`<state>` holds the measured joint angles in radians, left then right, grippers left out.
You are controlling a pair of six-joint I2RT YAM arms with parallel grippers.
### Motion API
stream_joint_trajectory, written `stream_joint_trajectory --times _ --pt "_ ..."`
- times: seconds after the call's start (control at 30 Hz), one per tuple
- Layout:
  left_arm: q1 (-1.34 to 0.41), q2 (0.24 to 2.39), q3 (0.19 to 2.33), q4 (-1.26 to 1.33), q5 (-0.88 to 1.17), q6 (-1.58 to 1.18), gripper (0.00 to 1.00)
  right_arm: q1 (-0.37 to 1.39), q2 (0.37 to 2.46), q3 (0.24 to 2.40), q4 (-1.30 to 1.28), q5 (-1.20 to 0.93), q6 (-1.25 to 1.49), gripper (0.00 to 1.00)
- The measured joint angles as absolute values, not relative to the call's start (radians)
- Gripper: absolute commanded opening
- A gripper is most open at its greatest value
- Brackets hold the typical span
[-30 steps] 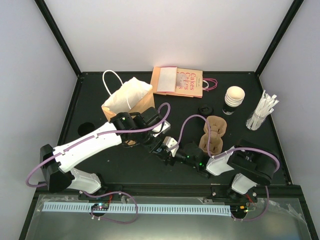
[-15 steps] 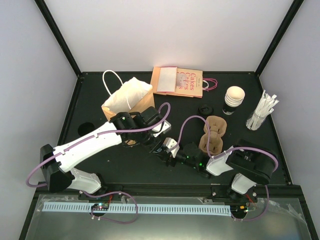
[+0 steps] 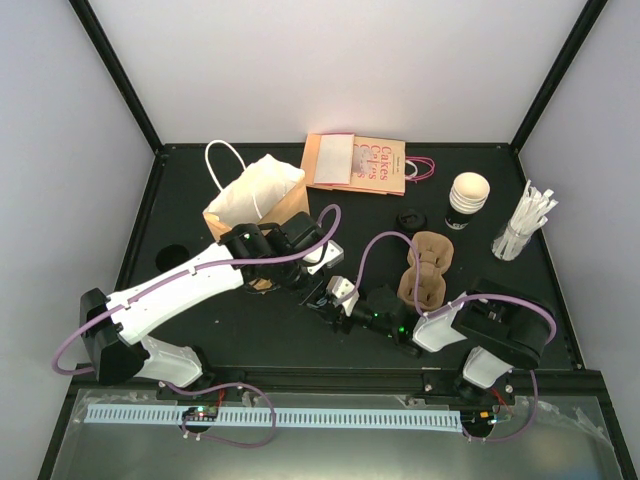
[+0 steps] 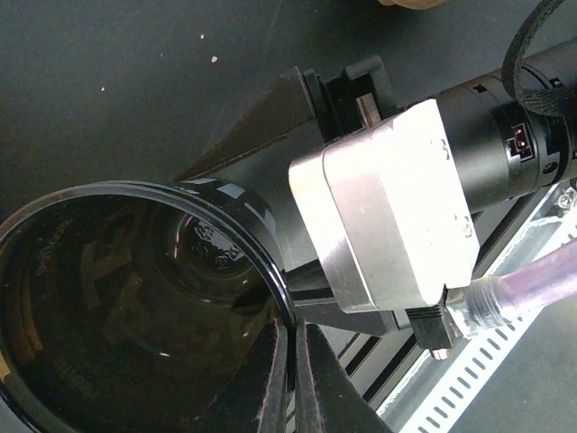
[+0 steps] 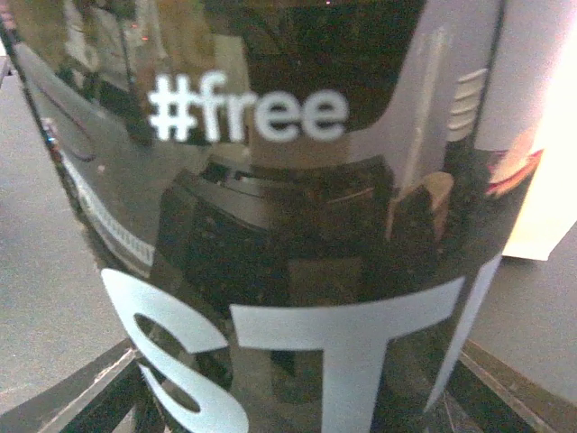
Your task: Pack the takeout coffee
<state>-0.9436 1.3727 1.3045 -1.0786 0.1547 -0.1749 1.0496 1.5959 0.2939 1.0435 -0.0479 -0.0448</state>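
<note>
Stack of takeout cups: upright, uncovered, cream inside, at the right rear of the table (image 3: 250,335). A lid (image 3: 410,215) lies flat just to the left, apart from it. Cup carrier (image 3: 425,268) sits nearer, straws (image 3: 525,222) to the right. Both arms are well away from the cups and meet mid-table near the paper bag (image 3: 255,200). Between them is a glossy black tumbler (image 4: 135,307) with white lettering and a dark inside. Left gripper (image 4: 290,388) pinches its rim, one finger inside and one outside. Right gripper (image 5: 297,397) clasps its sides.
</note>
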Motion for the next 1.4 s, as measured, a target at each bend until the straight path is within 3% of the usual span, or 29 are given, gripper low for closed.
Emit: stream_joint_trajectory --times 0.23,0.67,1.4 --pt "-0.943 1.373 1.304 -1.076 0.161 -0.174 0.08 1.050 1.596 0.294 1.047 -0.047 -0.047 0.67" --pt "-0.942 1.373 1.304 -1.076 0.173 -0.174 0.01 1.050 1.590 0.291 1.047 -0.047 -0.047 0.66" --pt "-0.937 1.373 1.392 -1.179 0.105 -0.156 0.02 1.051 1.589 0.305 1.093 -0.052 -0.047 0.66"
